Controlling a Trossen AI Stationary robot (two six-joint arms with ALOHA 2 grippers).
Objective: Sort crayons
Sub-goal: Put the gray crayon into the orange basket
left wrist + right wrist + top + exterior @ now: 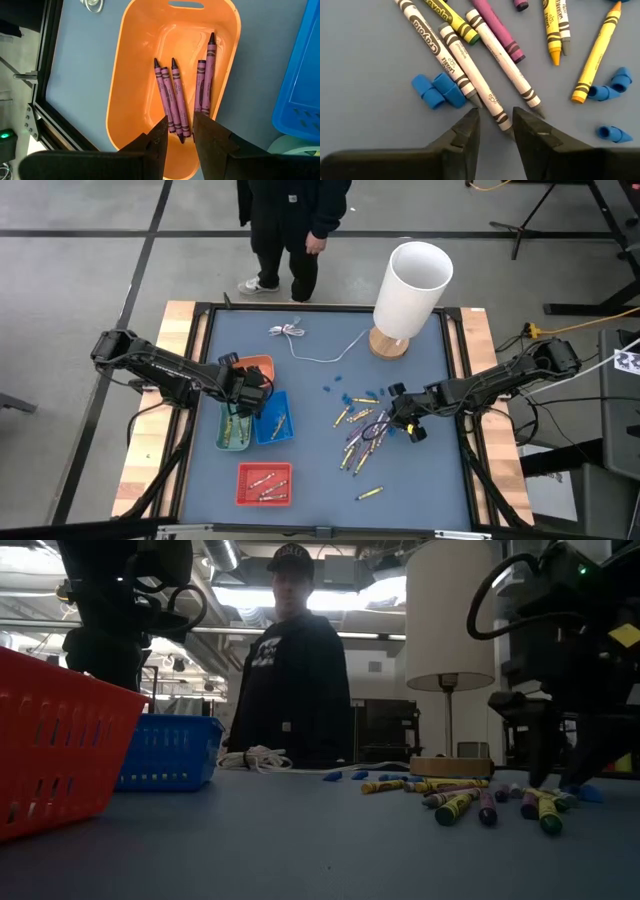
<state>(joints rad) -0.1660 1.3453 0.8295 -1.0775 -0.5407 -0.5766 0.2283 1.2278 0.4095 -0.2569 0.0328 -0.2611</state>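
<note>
Crayons: both arms low, jaws parted

Crayons [360, 432] lie loose on the blue tabletop [320, 405] right of centre, beside small blue bits [439, 90]. Right gripper [495, 131] is reached in from the right edge, angled down at the pile; jaws apart, straddling the tip of a whitish crayon [475, 80], nothing clamped. Left gripper [179, 137] is stretched in from the left, hanging over the orange tray [132, 75], which holds several purple crayons [172, 97]; jaws slightly apart, empty. Blue tray [272, 418], green tray [236, 429] and red tray [264, 483] also hold crayons. Person [292, 220] stands at the far edge.
</note>
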